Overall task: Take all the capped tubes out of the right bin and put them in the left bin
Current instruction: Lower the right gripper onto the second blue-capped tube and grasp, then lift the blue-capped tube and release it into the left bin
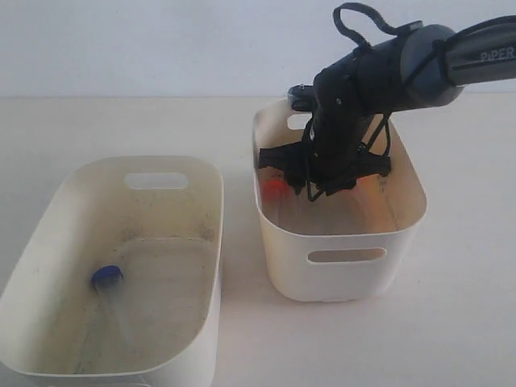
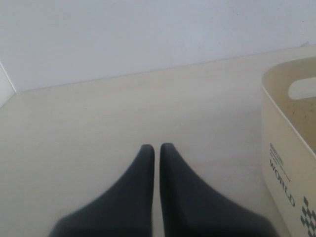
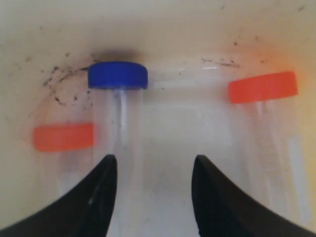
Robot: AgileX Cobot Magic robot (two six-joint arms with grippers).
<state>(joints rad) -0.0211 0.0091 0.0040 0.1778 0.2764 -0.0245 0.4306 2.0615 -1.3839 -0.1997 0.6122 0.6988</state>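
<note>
The left bin [image 1: 89,193] sits at the near left of the table [image 1: 468,266] and holds one blue-capped tube [image 1: 107,278], which lies on its floor towards the left wall. The right bin [image 1: 347,274] stands to the right and a little farther back, and three tubes lie side by side on its stained floor. Their caps point at a speckled inner wall. A second blue-capped tube [image 3: 117,75] is in the middle, with one orange-capped tube [image 3: 63,137] on one side and the other orange-capped tube [image 3: 263,87] on the opposite side, set apart from it.

The right gripper [image 3: 154,160] is down inside the right bin with its jaws spread. It grasps nothing. The clear body of the middle tube runs up beside one finger [image 3: 101,197], partly within the gap.

The left gripper [image 2: 157,147] hangs over bare table with its jaws pressed together on nothing. A cream tub wall [image 2: 284,148] printed WORLD stands just beside it, and I cannot tell which bin that is.

A narrow strip of table separates the two bins, whose rims do not touch. The right arm enters over the right bin's far rim from the far right. Open table lies to the right of that bin and in front of it.
</note>
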